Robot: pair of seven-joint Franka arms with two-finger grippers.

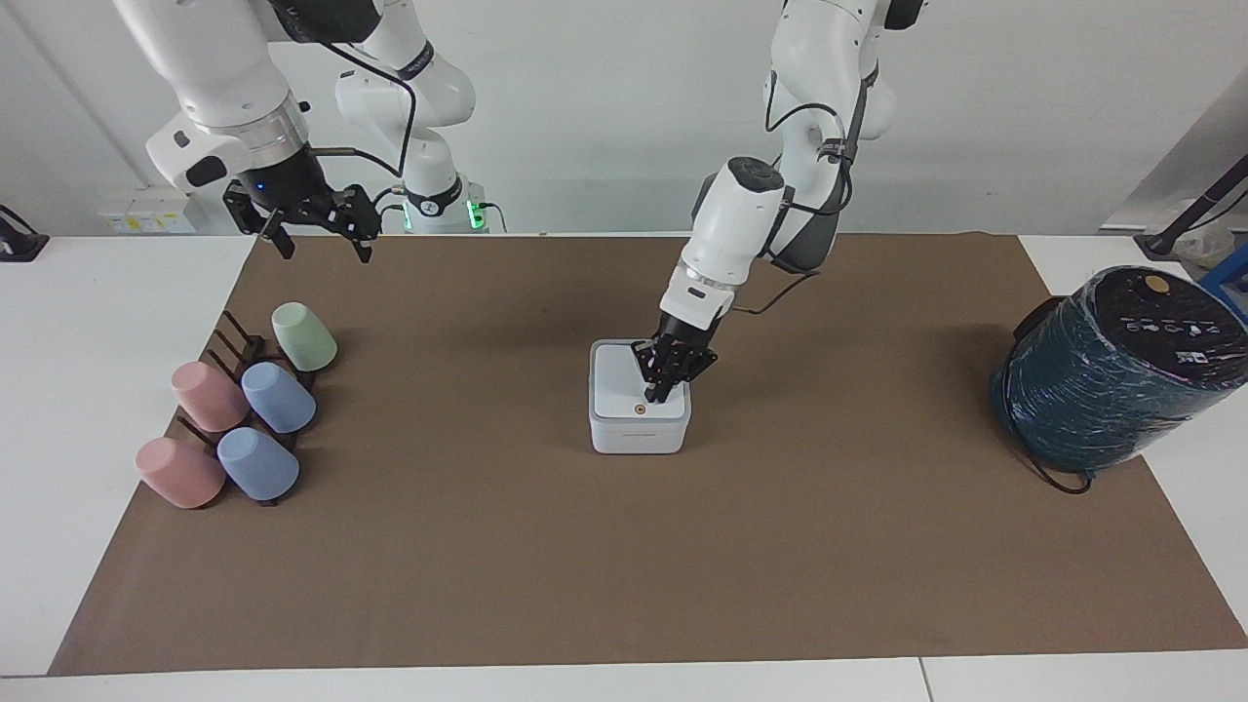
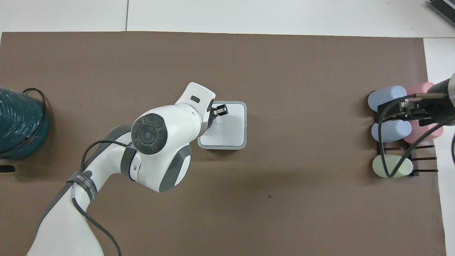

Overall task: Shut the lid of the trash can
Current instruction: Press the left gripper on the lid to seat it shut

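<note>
The white trash can (image 1: 639,436) stands on the brown mat in the middle of the table. Its lid (image 1: 618,380) lies flat on top, with the orange-ringed dot (image 1: 639,409) showing. My left gripper (image 1: 651,397) points down with its fingers together, and its tip is on the lid beside the dot. In the overhead view the left gripper (image 2: 221,110) is over the lid (image 2: 231,126), at the edge toward the left arm's end. My right gripper (image 1: 320,249) is open and empty. It waits in the air over the cup rack end of the mat.
A rack of pink, blue and green cups (image 1: 244,409) lies toward the right arm's end of the table. It also shows in the overhead view (image 2: 391,131), under the right gripper (image 2: 408,110). A large teal wrapped cylinder (image 1: 1107,375) stands at the left arm's end.
</note>
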